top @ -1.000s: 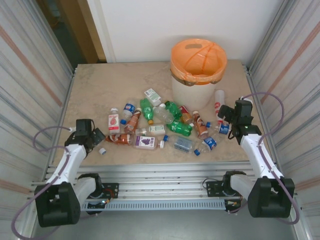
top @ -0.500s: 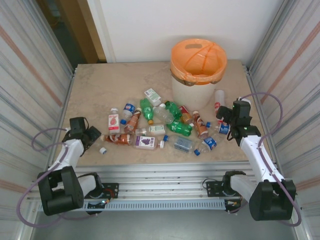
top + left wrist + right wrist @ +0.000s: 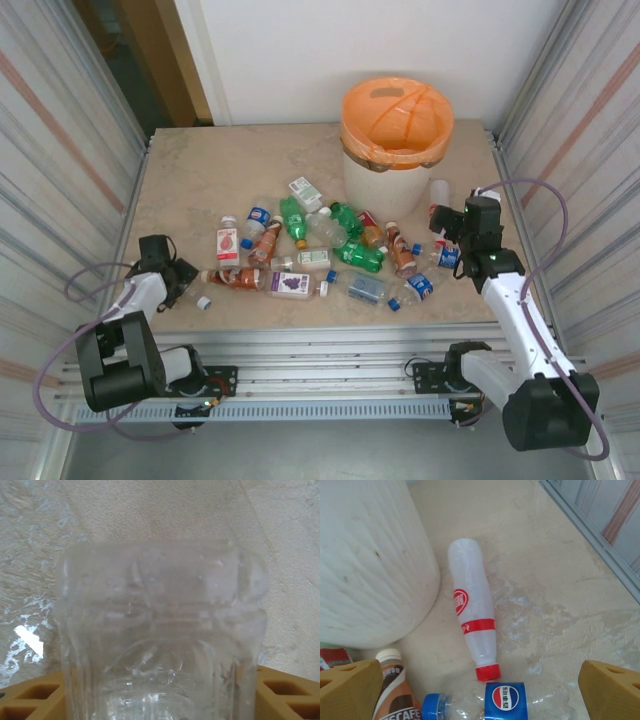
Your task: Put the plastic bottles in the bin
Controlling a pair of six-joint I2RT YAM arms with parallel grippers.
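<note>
The left gripper [image 3: 172, 274] sits low at the near left edge of the beige marbled desk [image 3: 200, 180], grasping a clear ribbed plastic bottle [image 3: 160, 630]. In its wrist view the yellow pads [image 3: 35, 687] lie flush against the bottle's two sides, taking it across its width. That hold should keep so light and crushable a thing from sliding out. Whether the bottle has left the desk I cannot tell.

The right gripper [image 3: 448, 235] is released, its jaws spread wide, and hangs just right of the round cream-white bin [image 3: 385, 180] with an orange bag folded over its rim. Beneath it lie a white plastic bottle with a red band and red cap [image 3: 470, 625], close beside the bin's wall, and a clear bottle with a blue label and blue cap [image 3: 505, 700]. The white one runs crosswise to the fingers, so the wide spread looks meant for a drop over its waist.

The other plastic bottles [image 3: 320, 250] lie heaped mid-desk before the bin, so most of the work seems to remain.
</note>
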